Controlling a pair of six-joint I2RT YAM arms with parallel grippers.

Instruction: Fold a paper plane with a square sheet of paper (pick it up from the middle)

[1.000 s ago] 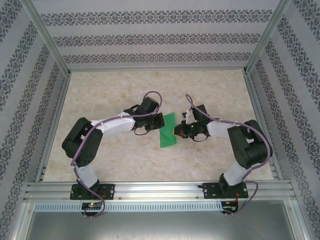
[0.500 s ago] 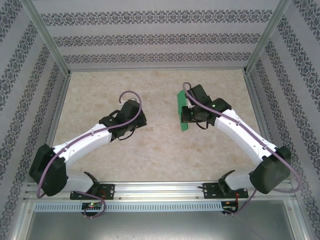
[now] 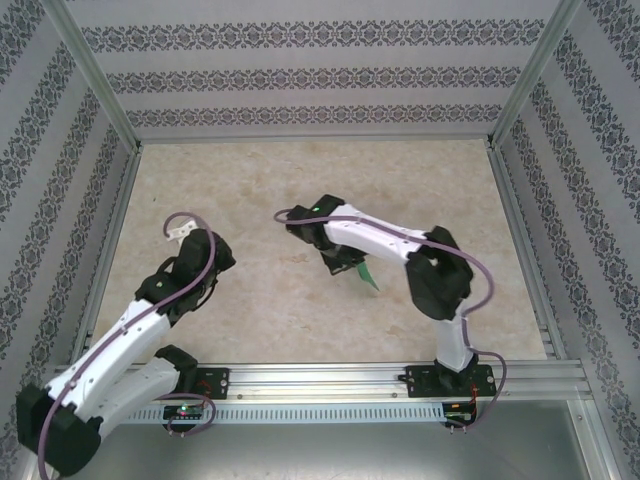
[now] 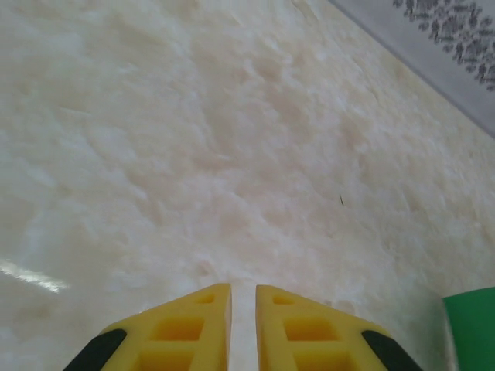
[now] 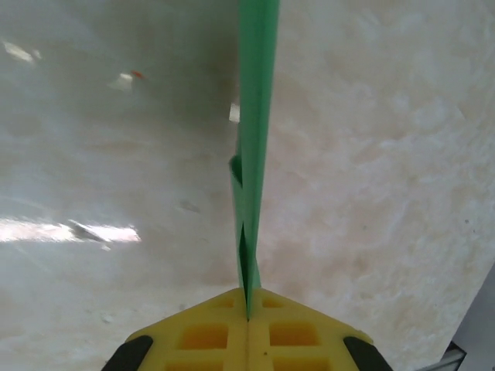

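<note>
The folded green paper point(image 5: 255, 116) is clamped between the closed yellow fingers point(image 5: 201, 332) of the right hand point(image 5: 247, 303) and is seen edge-on as a thin strip running straight away from the fingertips. From above, it is found near the middle of the surface, showing just beside the right hand point(image 3: 342, 262) and close to the right arm's elbow point(image 3: 437, 280). Whether its far end touches the surface cannot be told.

The left hand point(image 4: 244, 297) is placed well apart to the left. Its yellow fingers are parted by a narrow gap, with nothing held between them. A green patch point(image 4: 472, 328) at the lower right corner of its wrist view is cut off and cannot be identified.

The surface point(image 3: 250, 180) is pale, marbled and glossy. It is enclosed by patterned walls point(image 3: 320, 75) at the back and sides, with aluminium posts point(image 3: 95, 75) at the corners and a metal rail point(image 3: 320, 380) along the near edge. Wide open room is left toward the back wall and at the right.
</note>
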